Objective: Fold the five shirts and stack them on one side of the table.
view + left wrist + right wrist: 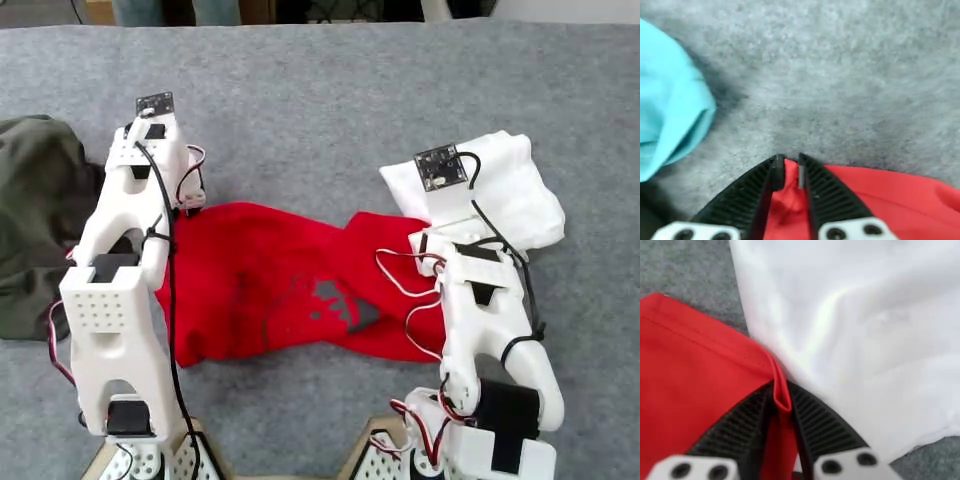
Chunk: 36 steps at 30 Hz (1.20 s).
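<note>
A red shirt with a dark print lies spread across the middle of the grey table, between the two arms. My left gripper is shut on a pinch of the red shirt at its far left corner. My right gripper is shut on a fold of the red shirt at its far right corner, right beside a white shirt. That white shirt lies crumpled at the right. A dark green shirt lies bunched at the left edge. A light blue shirt lies close to my left gripper.
The grey felt table stretches bare behind the shirts. Both arm bases stand at the near edge, the left arm over the red shirt's left side and the right arm over its right side.
</note>
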Each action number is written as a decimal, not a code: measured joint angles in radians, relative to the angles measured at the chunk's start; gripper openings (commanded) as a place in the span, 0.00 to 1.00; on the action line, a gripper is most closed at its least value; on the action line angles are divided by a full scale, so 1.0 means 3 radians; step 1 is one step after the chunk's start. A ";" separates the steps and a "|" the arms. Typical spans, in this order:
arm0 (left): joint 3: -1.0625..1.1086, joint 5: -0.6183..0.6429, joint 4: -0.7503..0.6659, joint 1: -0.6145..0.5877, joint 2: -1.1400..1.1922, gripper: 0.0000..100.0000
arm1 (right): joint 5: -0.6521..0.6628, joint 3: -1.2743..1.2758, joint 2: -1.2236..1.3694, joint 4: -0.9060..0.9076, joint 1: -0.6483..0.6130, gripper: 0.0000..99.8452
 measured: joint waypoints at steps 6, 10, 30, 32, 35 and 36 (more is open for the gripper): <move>-0.0051 0.0000 0.0015 0.0000 0.0005 0.03 | -0.0092 0.0000 -0.0026 0.0031 0.0000 0.01; -0.0353 -0.0041 0.0327 0.0000 0.0031 0.03 | -0.0297 -0.0210 -0.0332 0.0419 0.0000 0.01; -0.3273 -0.0425 0.1683 -0.0430 -0.1534 0.03 | -0.0660 -0.3299 -0.1724 0.1529 -0.0430 0.01; -0.3284 -0.0476 0.1688 -0.0460 -0.1877 0.03 | -0.0660 -0.3693 -0.1632 0.1529 -0.0435 0.01; -0.3314 -0.0532 0.1688 -0.0481 -0.2368 0.03 | -0.0660 -0.4337 -0.1458 0.1534 -0.0435 0.01; -0.3319 -0.0537 0.1688 -0.0481 -0.2527 0.03 | -0.0660 -0.4557 -0.1381 0.1534 -0.0435 0.01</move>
